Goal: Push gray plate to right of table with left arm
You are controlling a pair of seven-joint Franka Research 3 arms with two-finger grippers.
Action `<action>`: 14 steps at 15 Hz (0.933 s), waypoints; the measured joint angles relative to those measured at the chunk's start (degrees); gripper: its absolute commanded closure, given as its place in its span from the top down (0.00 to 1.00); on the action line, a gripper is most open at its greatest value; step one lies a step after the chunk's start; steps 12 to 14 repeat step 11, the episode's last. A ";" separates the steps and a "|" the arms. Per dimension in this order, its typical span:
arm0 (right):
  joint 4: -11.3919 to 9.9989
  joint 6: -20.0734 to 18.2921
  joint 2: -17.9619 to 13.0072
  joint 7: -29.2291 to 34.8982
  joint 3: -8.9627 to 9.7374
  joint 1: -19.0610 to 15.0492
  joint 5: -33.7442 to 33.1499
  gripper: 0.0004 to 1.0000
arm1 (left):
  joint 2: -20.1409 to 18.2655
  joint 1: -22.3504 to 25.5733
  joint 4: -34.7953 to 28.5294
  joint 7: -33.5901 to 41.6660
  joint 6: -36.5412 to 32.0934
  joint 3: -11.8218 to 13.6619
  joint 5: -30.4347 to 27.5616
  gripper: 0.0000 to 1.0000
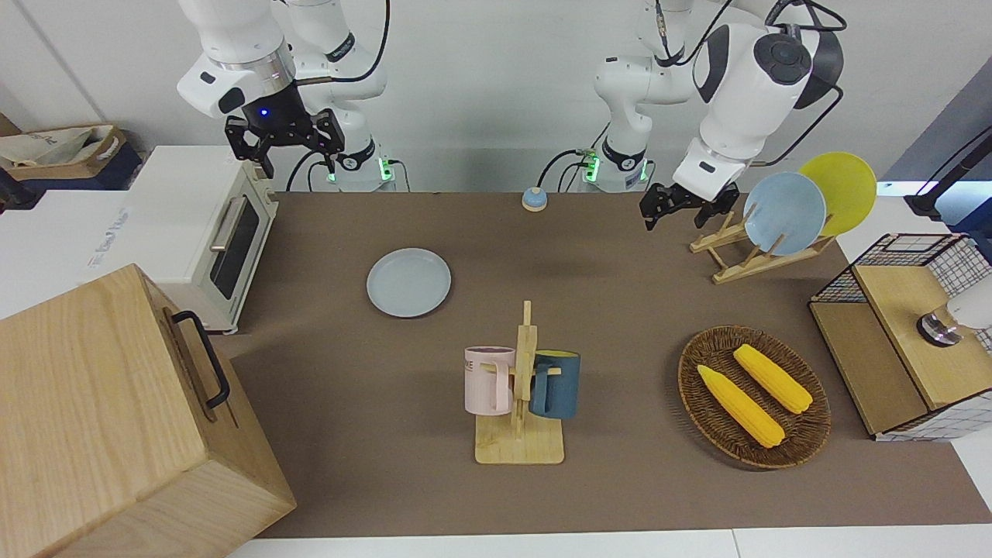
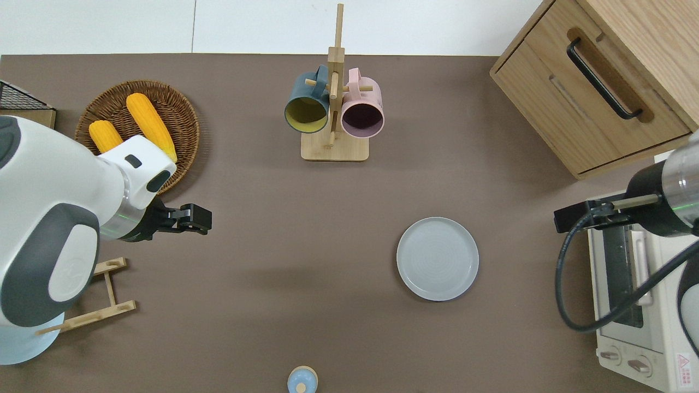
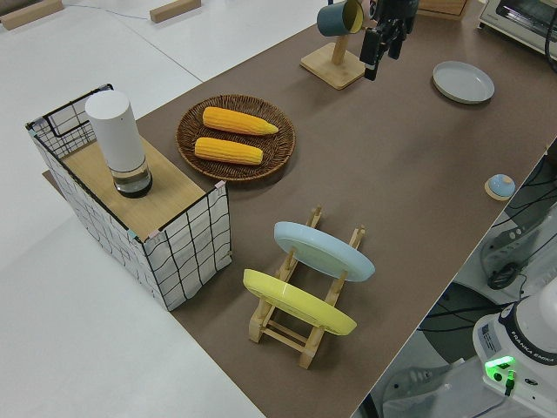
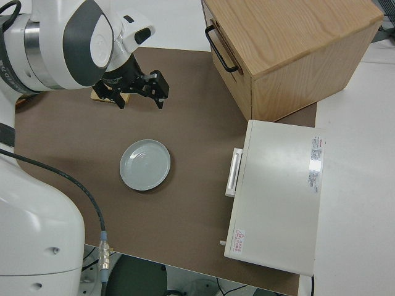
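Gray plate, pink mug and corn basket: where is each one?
gray plate (image 2: 437, 258), overhead view, its flat middle.
pink mug (image 1: 488, 380), front view, its outer wall.
corn basket (image 1: 806, 431), front view, its woven rim.

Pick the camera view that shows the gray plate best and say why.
The overhead view: the gray plate appears there as a full, unobstructed circle on the table. The right side view also shows it whole, slightly oblique. The front view shows it flattened into an oval, and the left side view shows it small, near the picture's upper edge.
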 measured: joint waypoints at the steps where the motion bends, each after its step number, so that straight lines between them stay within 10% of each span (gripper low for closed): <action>1: 0.00 0.00 0.00 0.00 0.00 0.00 0.00 0.98 | -0.05 0.10 1.92 1.80 -1.68 0.73 0.43 0.99; 8: 0.00 0.00 0.00 0.00 0.00 0.00 0.00 0.98 | -0.09 0.37 7.63 13.11 -6.86 9.16 0.78 0.99; 14: 0.00 0.00 0.00 0.00 0.00 0.00 0.00 0.98 | -0.08 0.49 8.41 13.66 -7.73 9.42 0.78 0.99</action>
